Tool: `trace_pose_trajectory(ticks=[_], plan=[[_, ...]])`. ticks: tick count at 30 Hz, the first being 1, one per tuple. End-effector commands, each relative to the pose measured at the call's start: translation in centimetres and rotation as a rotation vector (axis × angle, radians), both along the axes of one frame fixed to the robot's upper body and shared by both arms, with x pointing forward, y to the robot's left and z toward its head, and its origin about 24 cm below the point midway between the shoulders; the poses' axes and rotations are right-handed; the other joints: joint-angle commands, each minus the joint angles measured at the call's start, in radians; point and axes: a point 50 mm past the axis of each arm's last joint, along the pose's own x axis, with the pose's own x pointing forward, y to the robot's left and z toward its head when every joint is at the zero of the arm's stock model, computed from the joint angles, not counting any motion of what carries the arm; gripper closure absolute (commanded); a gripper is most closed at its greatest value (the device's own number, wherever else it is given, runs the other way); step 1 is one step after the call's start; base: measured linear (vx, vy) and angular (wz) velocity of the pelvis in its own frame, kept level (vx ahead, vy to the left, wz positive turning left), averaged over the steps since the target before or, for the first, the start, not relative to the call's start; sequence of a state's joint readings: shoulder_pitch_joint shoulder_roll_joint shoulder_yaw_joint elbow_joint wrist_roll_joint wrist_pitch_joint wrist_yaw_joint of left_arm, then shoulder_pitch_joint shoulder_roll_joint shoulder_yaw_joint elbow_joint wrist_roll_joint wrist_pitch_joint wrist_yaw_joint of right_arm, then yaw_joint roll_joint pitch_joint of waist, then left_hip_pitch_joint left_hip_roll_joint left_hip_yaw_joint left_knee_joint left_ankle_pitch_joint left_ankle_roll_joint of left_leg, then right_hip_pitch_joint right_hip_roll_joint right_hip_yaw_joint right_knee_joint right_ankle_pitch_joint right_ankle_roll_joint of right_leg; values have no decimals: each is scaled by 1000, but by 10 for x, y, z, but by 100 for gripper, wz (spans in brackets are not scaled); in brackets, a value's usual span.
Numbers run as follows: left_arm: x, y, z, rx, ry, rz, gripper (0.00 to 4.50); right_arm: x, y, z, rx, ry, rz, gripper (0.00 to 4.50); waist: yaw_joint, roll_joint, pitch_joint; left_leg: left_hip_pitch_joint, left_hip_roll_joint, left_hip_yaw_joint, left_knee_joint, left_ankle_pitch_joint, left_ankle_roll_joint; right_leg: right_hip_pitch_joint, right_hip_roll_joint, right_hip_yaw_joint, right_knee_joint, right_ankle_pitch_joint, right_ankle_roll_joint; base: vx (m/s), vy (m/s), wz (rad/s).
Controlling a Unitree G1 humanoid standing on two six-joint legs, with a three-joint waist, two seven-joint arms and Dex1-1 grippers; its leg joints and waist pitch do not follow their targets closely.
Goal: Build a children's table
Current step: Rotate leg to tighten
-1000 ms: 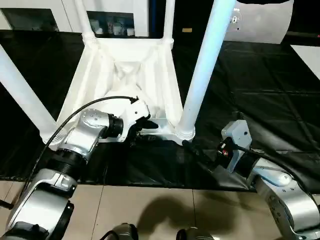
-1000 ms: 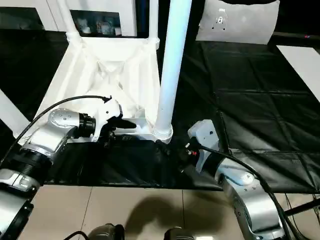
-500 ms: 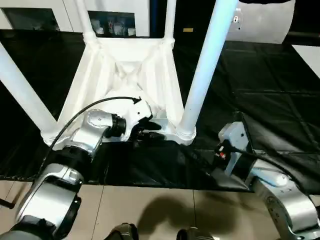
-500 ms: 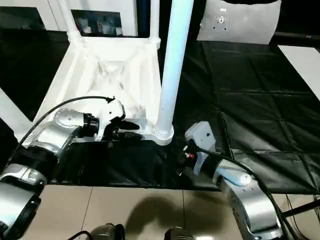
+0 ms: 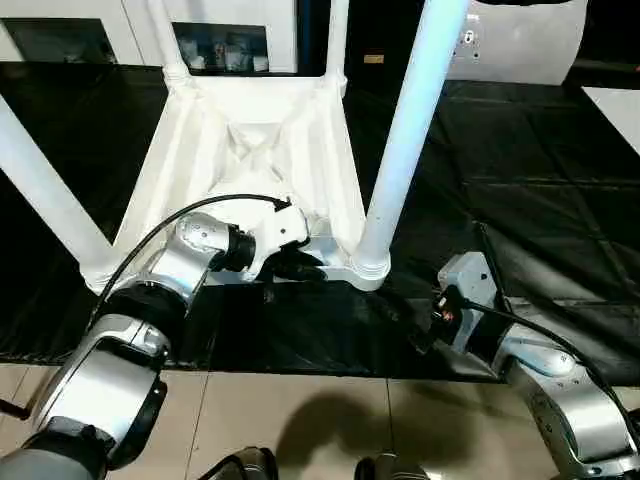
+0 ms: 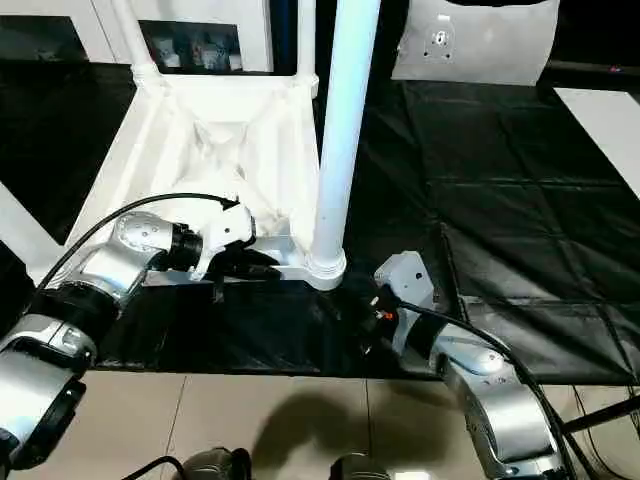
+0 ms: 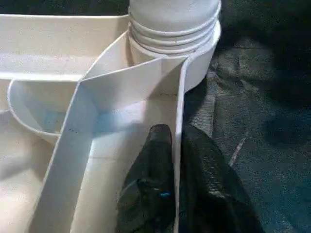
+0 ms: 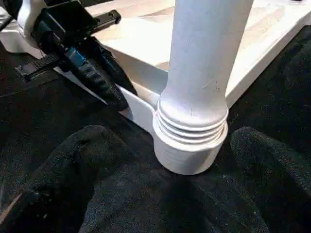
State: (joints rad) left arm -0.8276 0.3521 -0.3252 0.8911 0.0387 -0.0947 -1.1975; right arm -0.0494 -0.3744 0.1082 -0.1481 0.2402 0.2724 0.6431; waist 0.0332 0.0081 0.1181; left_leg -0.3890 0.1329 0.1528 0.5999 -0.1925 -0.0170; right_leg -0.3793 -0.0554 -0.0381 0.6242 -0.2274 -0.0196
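The children's table (image 5: 250, 150) lies upside down on a black mat, its ribbed underside facing up. White legs stand in its corner sockets: the near right leg (image 5: 405, 130), the near left leg (image 5: 40, 190) and two far ones. My left gripper (image 5: 300, 268) is shut on the top's thin near rim wall (image 7: 181, 97), one black finger (image 7: 155, 145) on each side, just beside the near right socket (image 7: 170, 29). My right gripper (image 5: 400, 315) hovers low over the mat in front of that socket (image 8: 192, 145), open, its fingers (image 8: 92, 145) spread either side without touching it.
A white cabinet with glass doors (image 5: 220, 40) stands behind the table. A white panel (image 5: 520, 45) leans at the back right. The black mat (image 5: 520, 180) ends near my arms, with tiled floor (image 5: 300, 410) in front.
My left gripper has closed onto the near rim wall of the table top. The right gripper stays open, about where it was in front of the socket.
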Motion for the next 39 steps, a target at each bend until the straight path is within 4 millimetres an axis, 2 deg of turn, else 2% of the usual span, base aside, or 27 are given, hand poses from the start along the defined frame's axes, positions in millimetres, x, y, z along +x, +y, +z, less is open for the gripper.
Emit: trace_pose_trajectory(ticks=[1,3,6,8,10,12,15,17,21,22,23,24,26,27,30,34,39], plan=[[1,8,-4,37,21,21,442,-1,-2,1,0,-16,17,0,3,3,-63,18,104,-34,-83,-162,85,45,-119,60,-76,-14,-314,0,0,0],[0,8,-4,43,28,9,442,-1,-2,1,2,-20,23,0,1,3,-64,17,104,-34,-83,-150,91,46,-118,59,-73,7,-315,0,0,0],[-1,10,-2,26,23,-4,442,-2,0,5,10,-41,52,0,0,2,-67,17,104,-31,-79,-112,117,47,-118,58,-68,76,-325,0,0,0],[-2,10,4,-24,5,-27,442,-2,0,12,9,-63,93,0,0,-3,-68,16,103,-31,-78,-94,135,50,-119,56,-65,111,-329,0,0,0],[-4,11,7,-48,-10,-49,442,-1,-1,16,8,-77,116,0,0,-2,-68,15,104,-31,-77,-84,146,52,-120,56,-64,125,-329,0,0,0],[-7,12,7,-55,-23,-67,442,2,-3,21,10,-87,142,0,-1,-5,-68,15,104,-30,-75,-75,157,51,-120,55,-63,130,-330,0,0,0],[-13,15,5,-45,-25,-99,442,7,-5,27,27,-92,190,0,-4,-2,-66,16,106,-28,-76,-74,162,49,-118,54,-62,116,-332,0,0,0],[-22,21,-2,8,-32,-148,442,12,-5,35,16,-88,292,0,-1,-1,-62,19,109,-27,-78,-81,161,43,-115,54,-63,108,-329,0,0,0],[-30,23,-5,24,-34,-189,442,21,-4,41,11,-75,378,0,0,1,-64,21,108,-27,-77,-78,161,44,-117,52,-58,115,-339,0,0,0],[-32,23,-6,22,-36,-204,448,24,-4,42,4,-68,404,18,-2,-2,-65,18,108,-27,-77,-71,161,46,-117,51,-58,117,-342,0,0,0],[-32,23,-6,22,-35,-206,448,25,-4,42,3,-67,409,18,-2,-2,-63,16,108,-26,-77,-68,162,46,-117,51,-59,115,-341,0,0,0],[-37,21,-6,18,-27,-229,450,30,-3,42,-6,-53,449,29,-1,-4,-66,19,107,-25,-75,-57,163,46,-116,51,-57,122,-341,0,0,0],[-41,19,-7,14,-22,-246,450,34,-2,42,-9,-38,489,40,1,-1,-67,18,107,-23,-73,-38,171,45,-115,50,-54,140,-346,0,0,0],[-42,18,-7,14,-21,-250,450,34,-2,42,-9,-32,503,56,0,-7,-69,18,108,-23,-73,-35,175,47,-115,50,-53,146,-347,0,0,0],[-44,18,-8,25,-22,-263,450,38,0,42,-6,-5,557,72,8,-3,-71,19,108,-21,-68,-9,192,43,-112,46,-49,153,-349,0,0,0],[-44,17,-7,26,-7,-260,450,44,3,38,-24,33,617,114,10,-4,-70,19,108,-20,-69,-19,186,41,-112,46,-50,126,-354,0,0,0],[-43,16,-4,27,-5,-253,450,49,4,34,-47,57,662,153,12,-3,-71,17,106,-19,-66,4,194,41,-111,45,-47,158,-359,0,0,0]])
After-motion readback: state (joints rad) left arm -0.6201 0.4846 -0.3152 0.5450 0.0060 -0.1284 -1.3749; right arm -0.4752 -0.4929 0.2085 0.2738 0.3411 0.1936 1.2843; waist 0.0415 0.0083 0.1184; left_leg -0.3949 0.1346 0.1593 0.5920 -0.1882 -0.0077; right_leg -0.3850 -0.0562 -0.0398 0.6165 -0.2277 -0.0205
